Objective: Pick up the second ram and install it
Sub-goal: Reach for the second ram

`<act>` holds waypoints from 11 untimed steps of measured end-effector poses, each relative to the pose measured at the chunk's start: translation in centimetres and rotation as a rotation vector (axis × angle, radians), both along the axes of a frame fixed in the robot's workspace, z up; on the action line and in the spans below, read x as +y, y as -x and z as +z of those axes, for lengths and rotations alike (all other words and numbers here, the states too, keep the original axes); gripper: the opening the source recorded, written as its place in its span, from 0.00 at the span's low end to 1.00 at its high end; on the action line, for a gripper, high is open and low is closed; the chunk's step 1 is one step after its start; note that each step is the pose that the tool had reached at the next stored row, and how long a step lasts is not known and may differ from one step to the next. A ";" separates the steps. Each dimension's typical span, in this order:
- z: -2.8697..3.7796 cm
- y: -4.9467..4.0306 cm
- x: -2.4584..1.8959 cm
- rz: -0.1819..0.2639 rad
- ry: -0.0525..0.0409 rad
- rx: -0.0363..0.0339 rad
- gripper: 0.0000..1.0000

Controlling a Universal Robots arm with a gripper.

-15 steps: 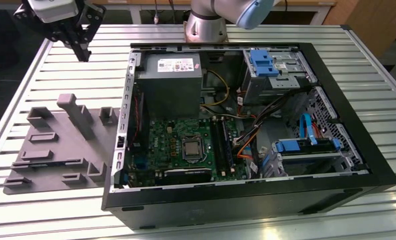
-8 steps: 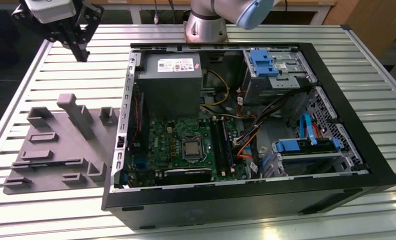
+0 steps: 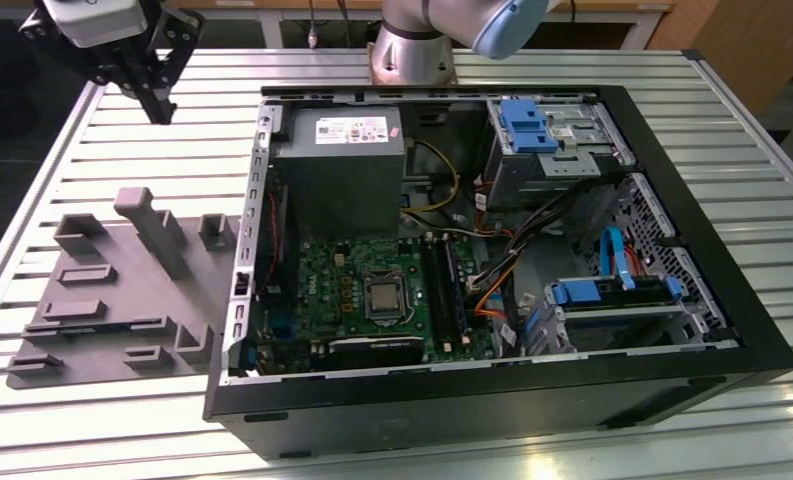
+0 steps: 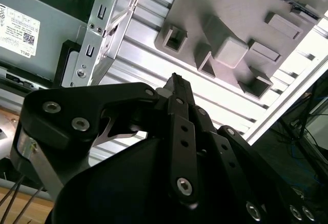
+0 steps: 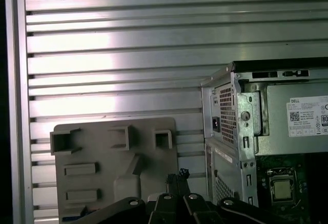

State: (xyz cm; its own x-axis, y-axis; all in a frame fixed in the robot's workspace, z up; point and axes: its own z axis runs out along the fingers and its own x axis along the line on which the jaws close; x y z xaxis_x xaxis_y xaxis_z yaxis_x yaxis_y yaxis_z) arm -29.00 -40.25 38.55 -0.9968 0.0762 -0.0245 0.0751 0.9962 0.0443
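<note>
Gripper (image 3: 160, 108) hangs closed, empty, high over worktop (image 3: 143, 150), past fixture (image 3: 116, 300), beside case (image 3: 756, 350). Your ram (image 3: 69, 328): seemingly thin dark strip edge-up in near fixture slot, likely parked so for clean pinch. Not certain.

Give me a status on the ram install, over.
Gripper shut, empty, high over the table by the grey fixture. Ram slots in the open case too dark to read. No obstruction seen.
</note>
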 end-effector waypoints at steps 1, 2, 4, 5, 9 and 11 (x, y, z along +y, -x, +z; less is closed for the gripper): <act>0.00 0.03 -0.01 0.000 0.0000 0.0000 0.11; -0.01 0.06 -0.02 0.000 0.0000 0.0000 0.11; -0.01 0.13 -0.04 0.000 0.0000 0.0000 0.11; -0.02 0.18 -0.05 0.000 0.0000 0.0000 0.11; -0.03 0.31 -0.08 0.000 0.0000 0.0000 0.11; -0.04 0.39 -0.10 0.000 0.0000 0.0000 0.11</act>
